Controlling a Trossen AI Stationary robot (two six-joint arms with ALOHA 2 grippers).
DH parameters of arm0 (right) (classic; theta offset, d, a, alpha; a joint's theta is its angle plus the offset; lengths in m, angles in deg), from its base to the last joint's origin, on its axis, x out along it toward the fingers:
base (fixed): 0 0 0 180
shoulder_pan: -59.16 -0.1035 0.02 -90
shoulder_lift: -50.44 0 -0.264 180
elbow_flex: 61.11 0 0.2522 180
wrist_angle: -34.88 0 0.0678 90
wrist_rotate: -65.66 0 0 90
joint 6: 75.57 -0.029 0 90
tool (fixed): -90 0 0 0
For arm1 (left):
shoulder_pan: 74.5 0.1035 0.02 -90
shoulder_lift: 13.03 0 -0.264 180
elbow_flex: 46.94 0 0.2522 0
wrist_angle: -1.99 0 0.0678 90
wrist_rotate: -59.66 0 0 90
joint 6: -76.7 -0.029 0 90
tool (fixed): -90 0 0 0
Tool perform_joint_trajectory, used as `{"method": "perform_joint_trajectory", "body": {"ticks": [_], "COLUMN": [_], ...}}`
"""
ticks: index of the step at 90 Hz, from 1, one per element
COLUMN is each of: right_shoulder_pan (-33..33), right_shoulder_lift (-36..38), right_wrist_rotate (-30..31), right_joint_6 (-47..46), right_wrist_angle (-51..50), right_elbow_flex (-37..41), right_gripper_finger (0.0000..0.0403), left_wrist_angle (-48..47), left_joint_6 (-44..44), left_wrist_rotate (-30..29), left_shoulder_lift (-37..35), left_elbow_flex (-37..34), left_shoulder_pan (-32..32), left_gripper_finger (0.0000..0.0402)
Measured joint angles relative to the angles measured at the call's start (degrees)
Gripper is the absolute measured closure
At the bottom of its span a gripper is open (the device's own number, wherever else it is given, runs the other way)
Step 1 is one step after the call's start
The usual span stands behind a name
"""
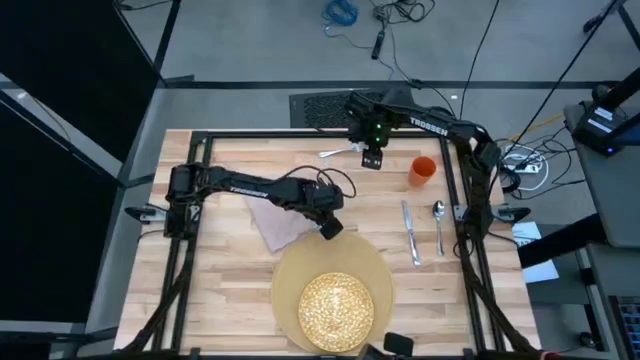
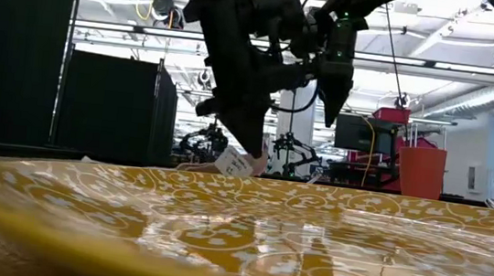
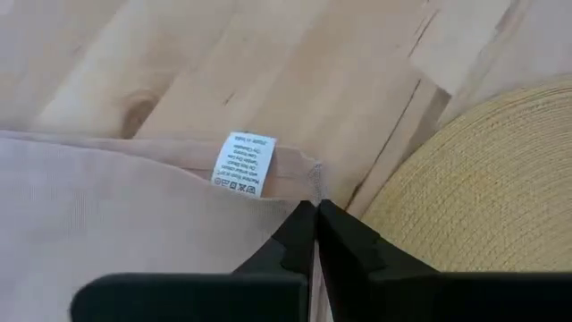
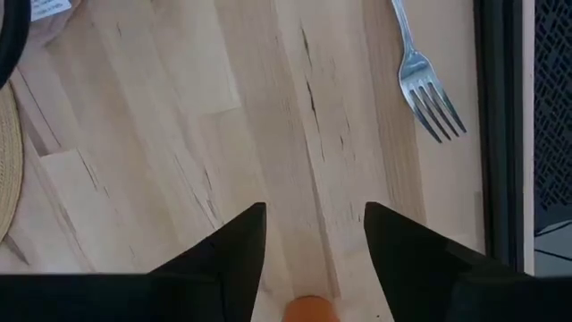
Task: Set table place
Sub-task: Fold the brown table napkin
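Napkin (image 3: 107, 215) corner pinched in left hand (image 3: 315, 234); right hand (image 4: 313, 234) spread, empty.

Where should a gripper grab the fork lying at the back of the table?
Take the fork across its thin handle, coming straight down from above: it lies flat on the table with bare wood on both sides, and the open right gripper hangs beside it.

The light wooden table (image 1: 220, 290) carries a round tan placemat (image 1: 290, 275), a beige napkin (image 1: 275, 225), a fork (image 1: 338, 152), knife (image 1: 410, 235), spoon (image 1: 439, 222) and orange cup (image 1: 422, 171).
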Motion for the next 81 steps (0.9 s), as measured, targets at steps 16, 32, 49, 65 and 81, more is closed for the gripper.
{"method": "perform_joint_trajectory", "body": {"ticks": [16,32,49,65,81], "right_shoulder_pan": [-0.02,-0.01,-0.02,0.00,0.04], "right_shoulder_lift": [0.00,0.00,0.00,0.00,0.00], "right_wrist_rotate": [0.00,0.00,0.01,0.00,0.10], "right_joint_6": [-0.11,-0.17,-0.43,-0.44,-0.40], "right_wrist_angle": [0.03,0.37,0.73,0.72,0.76], "right_elbow_flex": [0.00,0.00,0.00,0.00,0.00], "right_gripper_finger": [0.0227,0.0227,0.0226,0.0221,0.0220], "left_wrist_angle": [1.04,4.55,7.48,6.66,-3.29], "left_joint_6": [-0.03,-1.92,-3.05,-0.08,1.31], "left_wrist_rotate": [2.13,2.17,2.27,3.60,-0.12], "left_shoulder_lift": [0.79,0.79,0.79,0.79,0.79], "left_elbow_flex": [-0.07,-0.07,-0.04,-0.04,-0.04], "left_shoulder_pan": [0.32,0.33,1.24,2.41,4.48], "left_gripper_finger": [0.0401,0.0390,0.0348,0.0301,0.0287]}}
